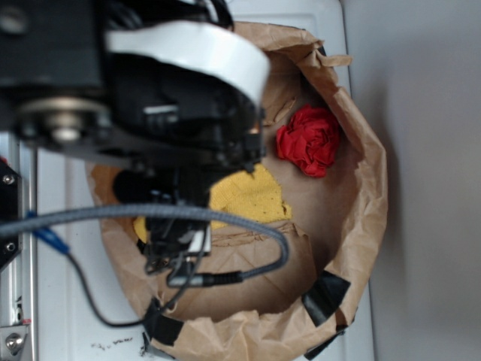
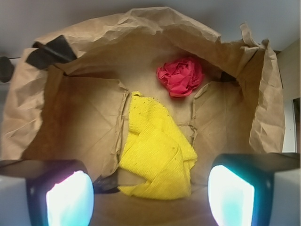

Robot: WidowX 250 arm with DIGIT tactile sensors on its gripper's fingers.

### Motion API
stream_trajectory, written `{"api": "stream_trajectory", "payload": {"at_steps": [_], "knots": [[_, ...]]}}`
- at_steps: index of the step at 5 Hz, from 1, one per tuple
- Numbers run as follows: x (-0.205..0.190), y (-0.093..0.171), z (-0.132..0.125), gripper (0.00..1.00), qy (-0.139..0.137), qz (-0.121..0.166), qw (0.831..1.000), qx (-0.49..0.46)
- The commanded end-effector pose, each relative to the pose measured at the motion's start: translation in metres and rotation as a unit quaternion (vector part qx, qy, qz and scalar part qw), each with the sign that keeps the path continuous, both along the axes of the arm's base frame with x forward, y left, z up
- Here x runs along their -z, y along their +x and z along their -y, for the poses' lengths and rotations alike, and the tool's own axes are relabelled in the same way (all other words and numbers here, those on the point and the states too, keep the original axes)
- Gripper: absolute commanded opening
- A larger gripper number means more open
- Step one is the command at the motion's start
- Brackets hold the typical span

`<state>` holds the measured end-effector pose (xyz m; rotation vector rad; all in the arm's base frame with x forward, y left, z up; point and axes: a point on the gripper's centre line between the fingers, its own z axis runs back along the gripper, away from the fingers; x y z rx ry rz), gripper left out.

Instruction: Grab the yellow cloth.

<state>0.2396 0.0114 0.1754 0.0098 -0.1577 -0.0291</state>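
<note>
Inside a crumpled brown paper bag (image 2: 84,127) with rolled-down walls, seen from the wrist camera, two cloths lie on the flattened paper floor. Left of the yellow cloth, the floor is bare creased paper, with a strip of black tape (image 2: 49,52) on the bag's far left rim. The yellow cloth (image 2: 157,157) sits near the middle of the bag, rumpled and folded over itself, one corner stretching away from the camera. Beyond and slightly right of the yellow cloth, apart from it, rests a smaller red cloth (image 2: 180,76) bunched like a rosette.

The gripper (image 2: 150,197) hangs above the near edge of the yellow cloth. Its two fingers (image 2: 66,195) stand wide apart, one to each side of the cloth, released and holding nothing, touching nothing visible.

Likely risks: closing too high would pinch only air, while descending too far could catch a paper fold along with the cloth. The bag's soft floor may also shift under pressure. From the exterior view the arm hides most of the yellow cloth.
</note>
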Motion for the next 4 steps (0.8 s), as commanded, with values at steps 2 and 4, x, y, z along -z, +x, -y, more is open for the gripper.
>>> {"api": "stream_trajectory", "payload": {"at_steps": [2, 4], "knots": [[0.066, -0.124, 0.038, 1.00, 0.044, -0.096, 0.992, 0.067], [0.066, -0.124, 0.038, 1.00, 0.044, -0.096, 0.992, 0.067]]}}
